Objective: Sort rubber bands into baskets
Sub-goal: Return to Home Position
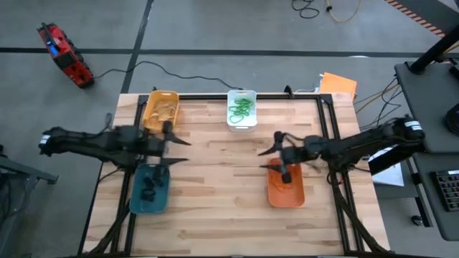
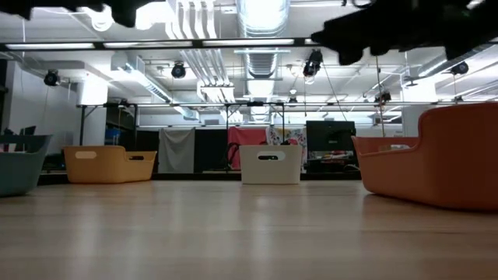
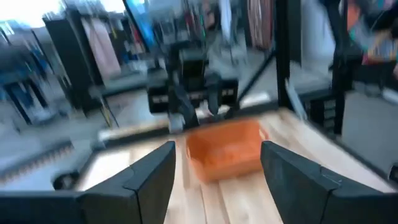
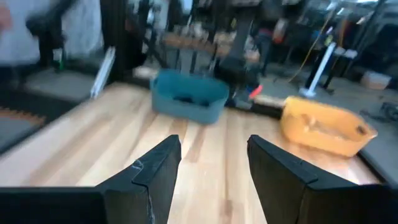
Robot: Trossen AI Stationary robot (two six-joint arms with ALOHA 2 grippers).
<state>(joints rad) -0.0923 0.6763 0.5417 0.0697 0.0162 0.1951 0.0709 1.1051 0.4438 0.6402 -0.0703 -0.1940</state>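
Orange basket (image 2: 436, 159), rounded plastic, by right end effector (image 1: 264, 159); both it and left end effector (image 1: 185, 151) partly open, empty.

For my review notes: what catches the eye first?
Four baskets on the wooden table: yellow basket and white basket at the far edge, teal basket and orange basket nearer. Green rubber bands lie in the white one. The left gripper and right gripper hover open and empty mid-table.

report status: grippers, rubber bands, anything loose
Left gripper open, raised by teal-blue plastic basket; right gripper open, raised by orange plastic basket. Green rubber bands in white plastic basket, black rubber bands in teal-blue. No loose bands seen.
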